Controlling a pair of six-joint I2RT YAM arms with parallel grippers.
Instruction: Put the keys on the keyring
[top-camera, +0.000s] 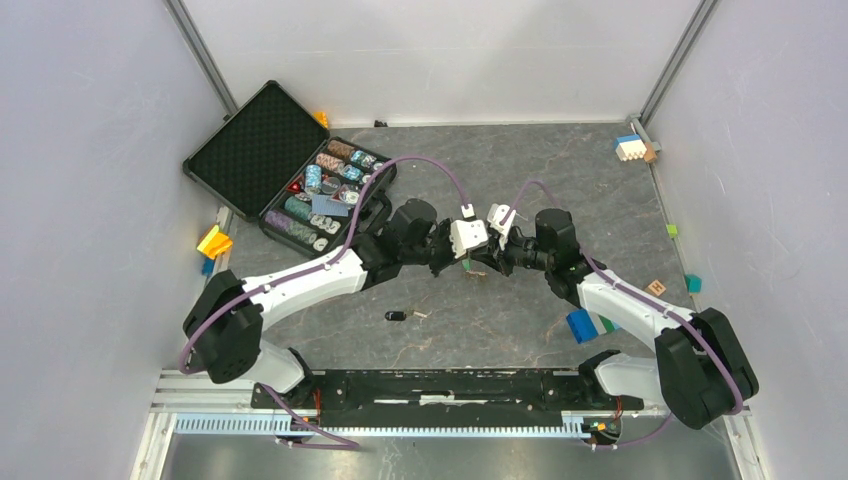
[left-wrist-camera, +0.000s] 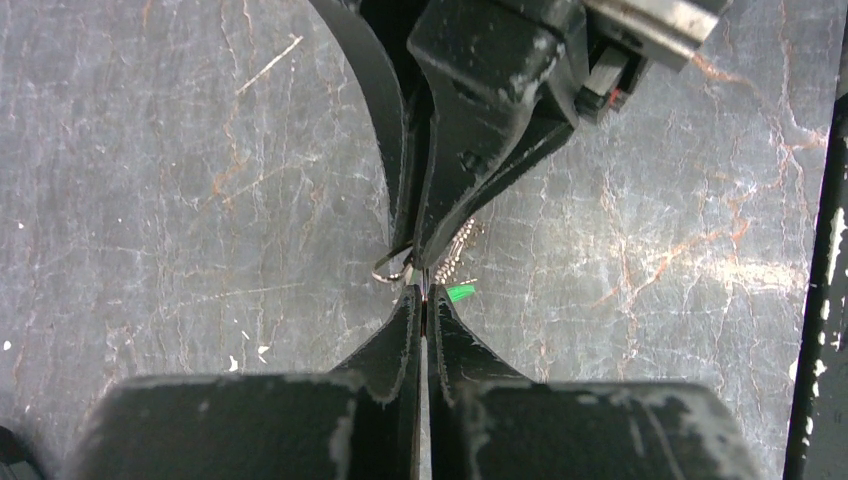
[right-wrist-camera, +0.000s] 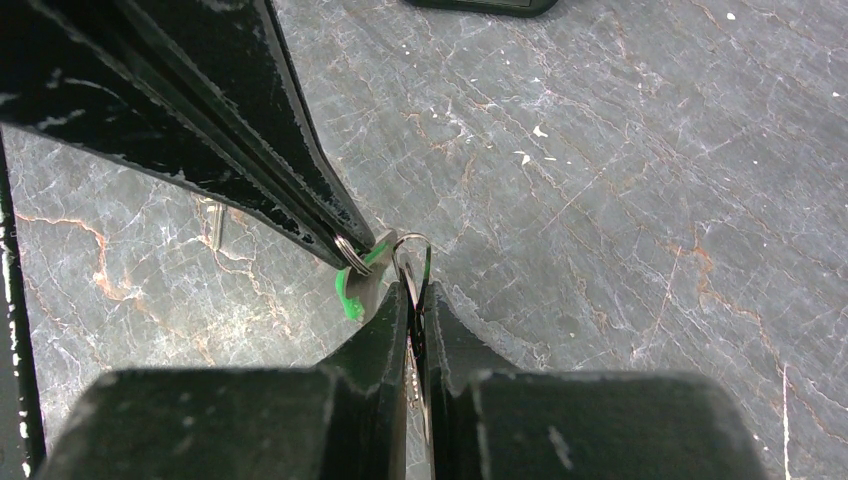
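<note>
The left gripper (left-wrist-camera: 425, 298) and right gripper (right-wrist-camera: 418, 292) meet tip to tip above mid-table. The left is clenched on the green key (right-wrist-camera: 350, 292), the right on the keyring (right-wrist-camera: 410, 255). The black key (top-camera: 397, 316) lies at their 7 o'clock on open table (top-camera: 480, 335). A case (top-camera: 300, 180) sits at 10 o'clock.

right gripper (right-wrist-camera: 418, 298): clamps keyring (right-wrist-camera: 411, 247) | left gripper (right-wrist-camera: 345, 245): closed, green key (right-wrist-camera: 352, 296) at tips, beside keyring | table (right-wrist-camera: 650, 200): grey, marbled

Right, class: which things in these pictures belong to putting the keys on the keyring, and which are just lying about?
Belong to the job: green-headed key, black-headed key, keyring.
Just lying about: poker-chip case, blue block, yellow blocks, wooden cube.
</note>
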